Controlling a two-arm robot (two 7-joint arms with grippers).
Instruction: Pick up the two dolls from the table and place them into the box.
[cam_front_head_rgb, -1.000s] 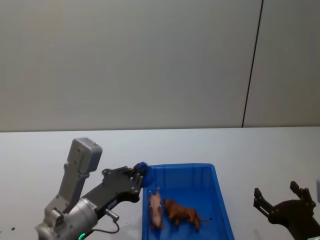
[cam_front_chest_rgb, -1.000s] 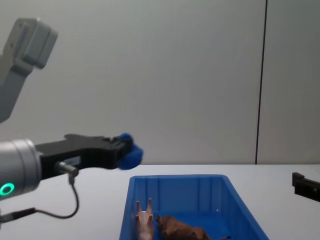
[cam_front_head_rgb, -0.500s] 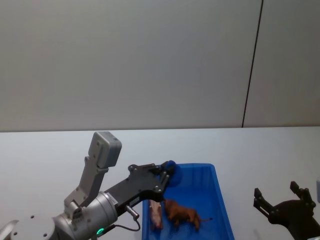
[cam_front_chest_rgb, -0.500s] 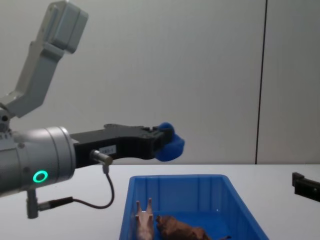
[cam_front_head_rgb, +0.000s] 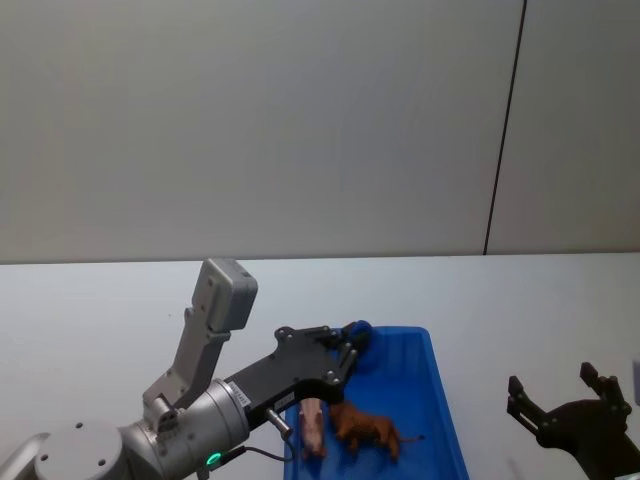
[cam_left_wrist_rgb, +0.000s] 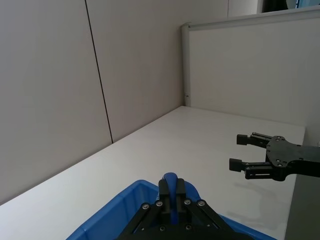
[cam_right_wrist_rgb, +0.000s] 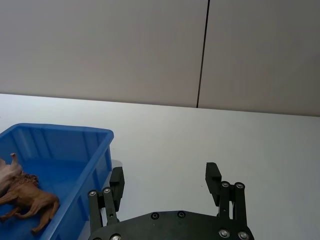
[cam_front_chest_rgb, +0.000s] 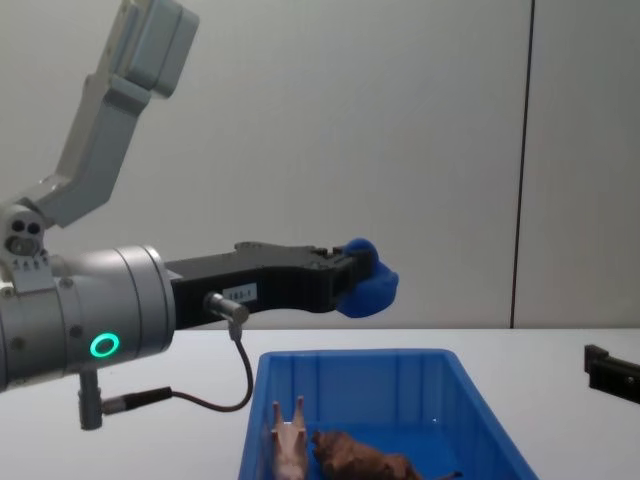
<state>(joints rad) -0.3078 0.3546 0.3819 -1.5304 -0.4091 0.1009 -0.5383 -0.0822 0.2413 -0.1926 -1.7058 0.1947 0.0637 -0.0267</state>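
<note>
The left end effector (cam_front_chest_rgb: 368, 280) reaches in from the left of the chest view to the middle of the frame, its fingers pinched tight on a small blue round-topped object (cam_front_chest_rgb: 370, 288) held high above the box (cam_front_chest_rgb: 262, 395). In the head view it sits at lower centre, over the box's far rim, a position that suggests the object is being carried above the open bin rather than set on the bench (cam_front_head_rgb: 90, 300).

Below it, at the bottom centre of the chest view, both dolls lie inside the box: the pale pink doll (cam_front_chest_rgb: 288, 443) on the left, its long ears pointing toward the far wall, and the shaggy brown doll (cam_front_chest_rgb: 360, 459) just beside it on the right. On this evidence, the task's own items appear to be not yet all delivered.

At the lower right of the head view, the right end effector (cam_front_head_rgb: 568, 395) hangs above bare bench, well apart from the box, fingers spread wide and holding nothing, apparently idle.
</note>
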